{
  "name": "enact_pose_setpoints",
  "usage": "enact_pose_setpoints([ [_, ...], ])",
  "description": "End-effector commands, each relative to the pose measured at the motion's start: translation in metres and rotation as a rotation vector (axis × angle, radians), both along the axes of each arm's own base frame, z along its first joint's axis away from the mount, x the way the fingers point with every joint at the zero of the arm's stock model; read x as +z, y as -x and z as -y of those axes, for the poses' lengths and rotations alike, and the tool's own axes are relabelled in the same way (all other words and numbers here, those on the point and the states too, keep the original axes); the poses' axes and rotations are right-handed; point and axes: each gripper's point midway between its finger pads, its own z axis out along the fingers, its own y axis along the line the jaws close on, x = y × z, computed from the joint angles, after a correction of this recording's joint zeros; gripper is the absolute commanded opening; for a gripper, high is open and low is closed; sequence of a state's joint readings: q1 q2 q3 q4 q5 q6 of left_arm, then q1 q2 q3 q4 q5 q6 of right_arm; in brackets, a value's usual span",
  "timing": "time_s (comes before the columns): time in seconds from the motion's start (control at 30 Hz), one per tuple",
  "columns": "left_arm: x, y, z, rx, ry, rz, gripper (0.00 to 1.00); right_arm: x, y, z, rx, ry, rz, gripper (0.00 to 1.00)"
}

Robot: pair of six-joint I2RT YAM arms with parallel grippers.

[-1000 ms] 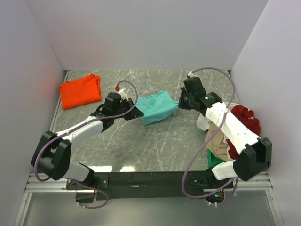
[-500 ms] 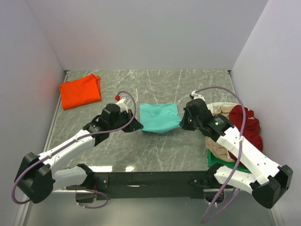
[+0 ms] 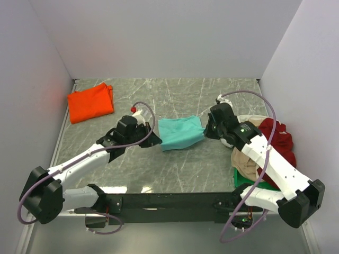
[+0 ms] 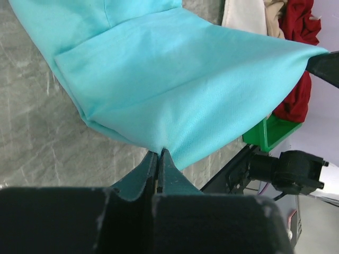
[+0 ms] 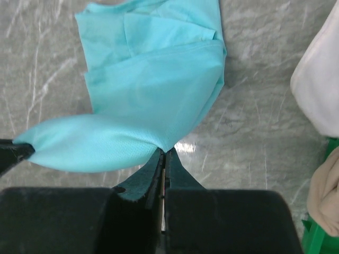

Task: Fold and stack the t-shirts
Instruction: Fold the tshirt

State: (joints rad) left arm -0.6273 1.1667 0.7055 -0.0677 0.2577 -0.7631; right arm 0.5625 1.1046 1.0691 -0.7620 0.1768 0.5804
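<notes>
1. Left gripper (image 4: pixel 160 154): jaws are squeezing shut on 1 edge of the teal t-shirt (image 3: pixel 181 133), which is fanning out directly ahead of its fingertips.
2. Right gripper (image 5: pixel 164 153): jaws are likewise pinching the opposite edge, with the cloth spreading ahead of it.
3. Teal t-shirt: it is hanging stretched between the 2 grippers, showing doubled layers and partly resting on the table (image 3: pixel 175 164). It is judged mid-fold.
4. Orange t-shirt (image 3: pixel 90 102): it is lying folded well apart, beyond and outboard of the left gripper. It is judged as 1 finished.
5. Heap of dark red t-shirt (image 3: pixel 275 138), beige t-shirt (image 3: pixel 246 159) and white t-shirt (image 3: pixel 229 141): these are lying crumpled just outboard of the right arm.
6. Progress: stacking is not yet showing, and at least 3 shirts are waiting.
</notes>
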Motion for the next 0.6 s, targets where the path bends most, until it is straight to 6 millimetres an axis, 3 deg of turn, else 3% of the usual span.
enact_pose_setpoints([
  [0.0,0.033,-0.024,0.008,0.004,0.052,0.093,0.00,0.028,-0.029,0.002,-0.018,-0.003,0.092,0.00],
  [0.1,0.033,-0.037,0.007,0.009,0.065,0.093,0.00,0.036,-0.041,0.000,-0.016,-0.003,0.103,0.00],
  [0.27,0.030,-0.058,0.003,0.013,0.086,0.083,0.00,0.031,-0.064,0.002,-0.025,0.005,0.086,0.00],
  [0.4,0.011,-0.075,0.006,-0.005,0.077,0.037,0.00,0.018,-0.094,-0.003,-0.027,0.010,0.059,0.00],
  [0.47,0.011,-0.088,0.003,0.004,0.086,0.039,0.00,0.012,-0.107,-0.001,-0.031,0.017,0.043,0.00],
  [0.5,0.000,-0.094,0.002,0.009,0.081,0.013,0.00,0.005,-0.119,-0.005,-0.029,0.019,0.027,0.00],
  [0.57,0.001,-0.109,-0.001,0.011,0.099,0.015,0.00,-0.013,-0.135,-0.008,-0.025,0.034,-0.016,0.00],
])
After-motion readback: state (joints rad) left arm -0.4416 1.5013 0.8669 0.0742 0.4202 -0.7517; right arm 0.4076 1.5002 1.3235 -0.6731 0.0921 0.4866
